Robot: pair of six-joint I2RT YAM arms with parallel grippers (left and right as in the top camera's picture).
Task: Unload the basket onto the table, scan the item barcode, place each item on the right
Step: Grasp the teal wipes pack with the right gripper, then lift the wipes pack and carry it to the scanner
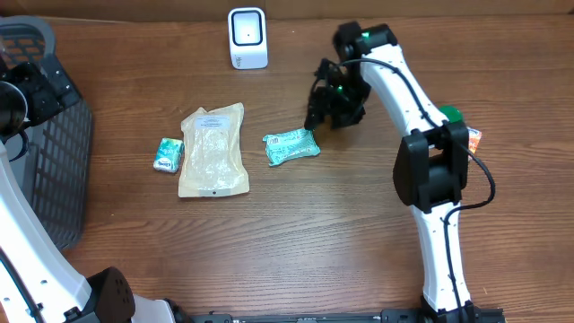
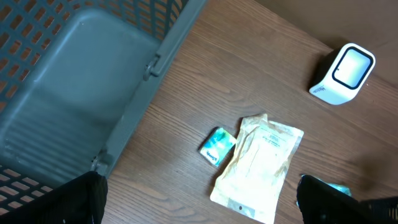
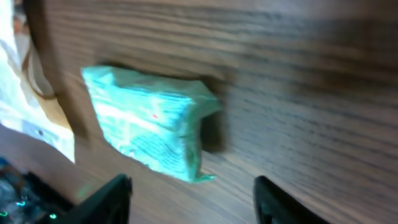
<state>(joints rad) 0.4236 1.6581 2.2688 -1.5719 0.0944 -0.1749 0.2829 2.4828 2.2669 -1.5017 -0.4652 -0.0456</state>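
Note:
A teal packet (image 1: 291, 146) (image 3: 149, 134) lies flat on the wooden table, right of centre. My right gripper (image 1: 323, 103) (image 3: 193, 193) hangs just above and to the right of it, open, its two dark fingers spread with nothing held between them. The white barcode scanner (image 1: 247, 38) (image 2: 345, 71) stands at the back middle of the table. My left gripper (image 1: 27, 85) (image 2: 199, 202) is wide open at the far left beside the basket, holding nothing.
A tan pouch (image 1: 213, 151) (image 2: 258, 165) and a small teal box (image 1: 168, 155) (image 2: 217, 147) lie left of the packet. A grey mesh basket (image 1: 45, 152) (image 2: 74, 93) fills the left edge. A green and orange item (image 1: 457, 121) sits behind the right arm.

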